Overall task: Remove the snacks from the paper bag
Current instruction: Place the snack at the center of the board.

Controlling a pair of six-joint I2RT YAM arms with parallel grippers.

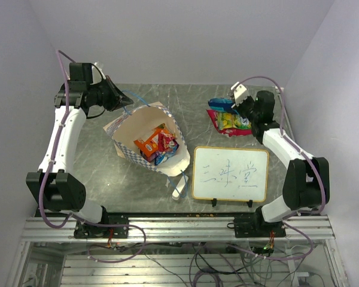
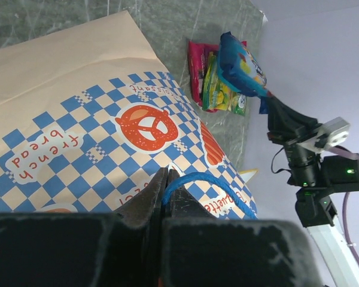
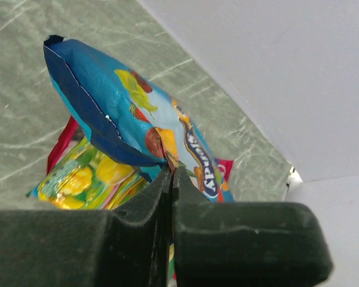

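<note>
The paper bag [image 1: 145, 128] lies tipped with its mouth toward the near edge, with orange, red and blue snacks [image 1: 155, 145] inside. My left gripper [image 1: 121, 100] is shut on the bag's blue cord handle [image 2: 194, 182] at its back side. My right gripper [image 1: 232, 105] is shut on the edge of a blue snack packet [image 3: 137, 128] and holds it over a yellow-green packet [image 3: 87, 179] and a pink-red packet [image 1: 216, 122] lying on the table at the back right. The blue packet also shows in the left wrist view [image 2: 242, 63].
A framed whiteboard [image 1: 230, 173] with blue writing stands right of the bag near the front. The bag's other blue handle [image 1: 180, 185] lies on the table [image 1: 96, 161] by the bag's mouth. Walls close in at the back and both sides.
</note>
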